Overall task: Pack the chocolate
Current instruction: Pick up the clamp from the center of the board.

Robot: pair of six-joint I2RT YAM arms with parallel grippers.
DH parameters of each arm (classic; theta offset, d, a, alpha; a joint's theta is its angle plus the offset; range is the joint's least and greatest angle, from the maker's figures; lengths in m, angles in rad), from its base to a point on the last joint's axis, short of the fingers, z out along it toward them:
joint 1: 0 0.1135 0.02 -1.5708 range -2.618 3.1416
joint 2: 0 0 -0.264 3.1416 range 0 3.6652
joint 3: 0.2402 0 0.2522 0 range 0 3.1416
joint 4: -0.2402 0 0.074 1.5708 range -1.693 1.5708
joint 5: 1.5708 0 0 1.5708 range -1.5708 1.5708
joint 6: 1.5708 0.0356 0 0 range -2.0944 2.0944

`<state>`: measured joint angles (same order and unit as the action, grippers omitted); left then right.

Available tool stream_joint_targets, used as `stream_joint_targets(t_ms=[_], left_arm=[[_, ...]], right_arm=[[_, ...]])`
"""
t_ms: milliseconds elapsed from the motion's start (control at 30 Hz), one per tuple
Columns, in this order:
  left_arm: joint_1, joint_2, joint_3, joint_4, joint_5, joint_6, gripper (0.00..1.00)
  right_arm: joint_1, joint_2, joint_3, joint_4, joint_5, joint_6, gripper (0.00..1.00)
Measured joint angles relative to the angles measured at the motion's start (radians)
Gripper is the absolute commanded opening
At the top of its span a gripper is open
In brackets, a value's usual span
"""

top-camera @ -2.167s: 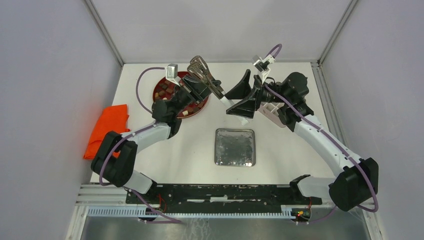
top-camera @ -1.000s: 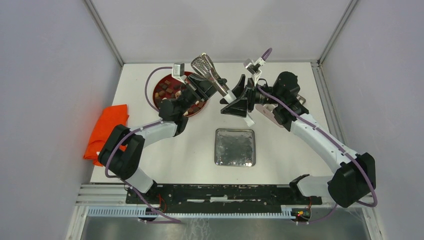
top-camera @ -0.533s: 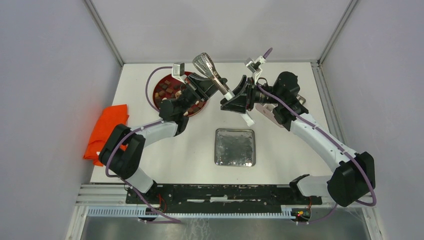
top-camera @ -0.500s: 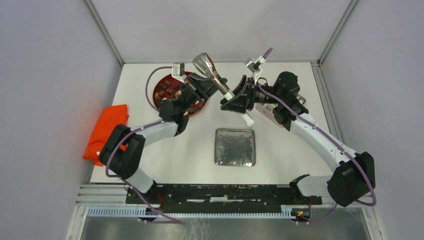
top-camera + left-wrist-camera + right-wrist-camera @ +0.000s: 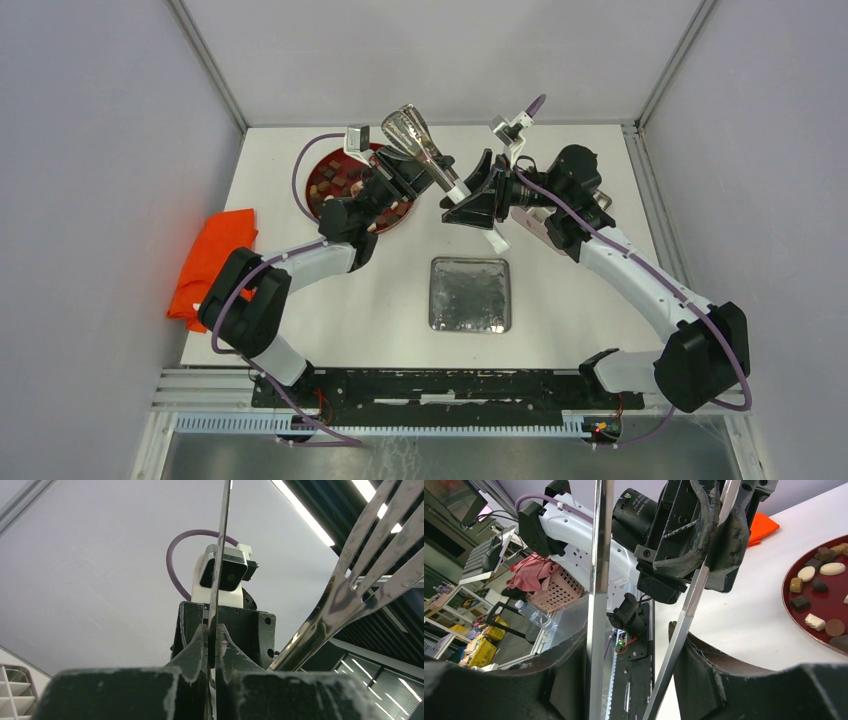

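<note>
The chocolate (image 5: 335, 182), several small dark, light brown and cream pieces, lies on the round dark-red plate (image 5: 312, 170); it also shows in the right wrist view (image 5: 819, 597). My left gripper (image 5: 418, 176) is raised above the plate's right edge and shut on one arm of the metal tongs (image 5: 410, 130). The thin arm runs up between its fingers (image 5: 216, 630). My right gripper (image 5: 468, 196) faces it, jaws partly open around the tongs' handle end, and both tong arms (image 5: 596, 580) run between its fingers. The pale pinkish grid box (image 5: 545, 228) lies under my right arm.
A square metal tray (image 5: 470, 293) sits at the table's near centre. An orange cloth (image 5: 212, 258) lies at the left edge. The enclosure walls rise close on the left, right and back.
Over two seconds my left gripper carried the tongs slightly right and my right gripper partly closed around their handle end. In the last half second only the tongs' head turned slightly.
</note>
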<state>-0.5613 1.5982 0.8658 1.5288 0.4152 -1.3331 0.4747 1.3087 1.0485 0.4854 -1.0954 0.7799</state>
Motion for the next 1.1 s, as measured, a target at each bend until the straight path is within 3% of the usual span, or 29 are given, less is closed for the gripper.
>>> stream_joint_targets(t_ms=[367, 700, 1000, 1100], left_arm=[[0.000, 0.000, 0.000, -0.001, -0.001, -0.005, 0.02], [0.000, 0.000, 0.000, 0.000, -0.002, -0.005, 0.02], [0.000, 0.004, -0.001, -0.003, -0.015, -0.005, 0.02], [0.000, 0.008, -0.001, -0.004, -0.019, -0.005, 0.02]], right_arm=[[0.000, 0.004, -0.006, -0.004, 0.013, -0.003, 0.49], [0.000, 0.004, -0.006, -0.008, 0.021, 0.008, 0.52], [0.001, 0.004, -0.009, 0.037, -0.006, 0.012, 0.81], [0.002, 0.005, -0.010, 0.049, -0.014, 0.015, 0.96]])
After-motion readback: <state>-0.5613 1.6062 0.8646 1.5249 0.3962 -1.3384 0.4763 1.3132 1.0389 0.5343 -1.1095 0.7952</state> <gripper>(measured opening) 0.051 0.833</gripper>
